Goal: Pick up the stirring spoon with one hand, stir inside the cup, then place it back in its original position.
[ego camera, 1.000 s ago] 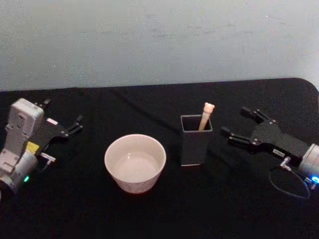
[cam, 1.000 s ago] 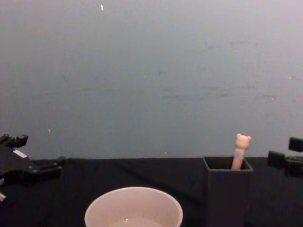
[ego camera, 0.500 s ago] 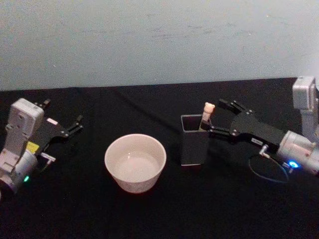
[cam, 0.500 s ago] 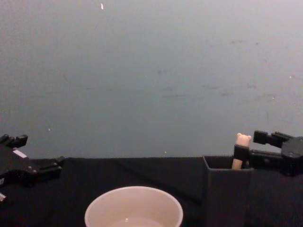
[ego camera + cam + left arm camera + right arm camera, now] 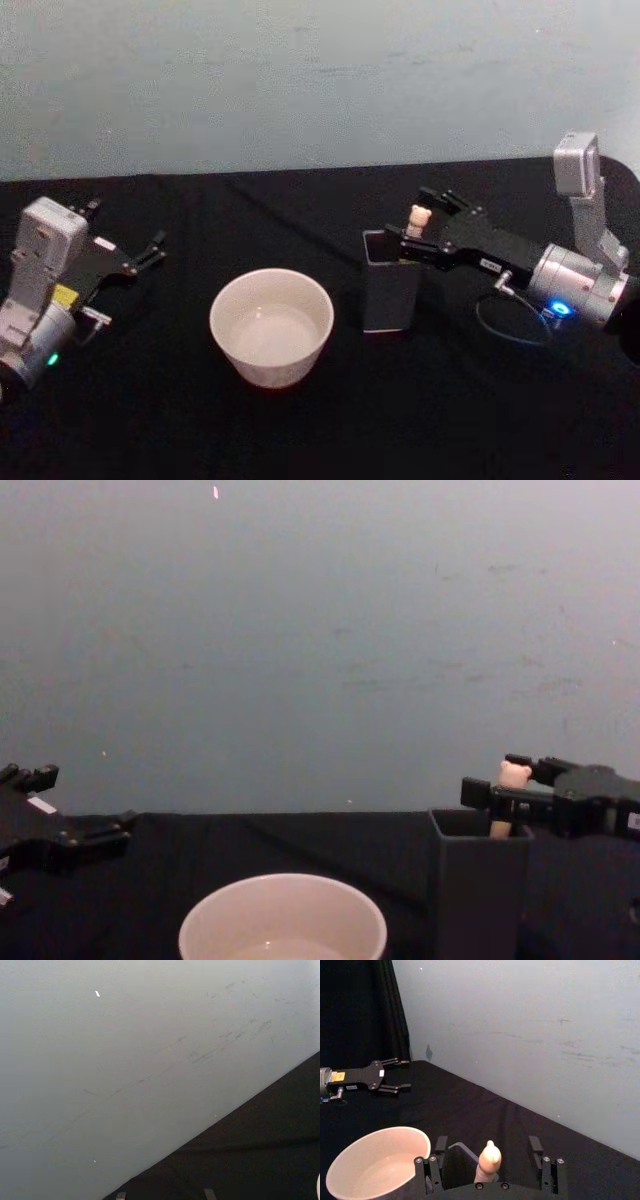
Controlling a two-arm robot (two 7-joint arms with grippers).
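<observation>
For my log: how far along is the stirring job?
Done: nothing yet. In hand: the right gripper, open, brackets the bear-topped beige stirring spoon, which stands ungripped in the dark grey square holder. To do: grasp, lift, stir in the cream-white round cup, return it. The left gripper idles open, far left.

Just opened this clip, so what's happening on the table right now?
The right gripper has reached over the dark grey holder, with its open fingers on either side of the stirring spoon, near the bear-head top of the handle. It has not yet closed, and the spoon stands in the holder. The cream-white cup sits beside the holder on its left, untouched. The left gripper is parked open at the far left of the table.
</observation>
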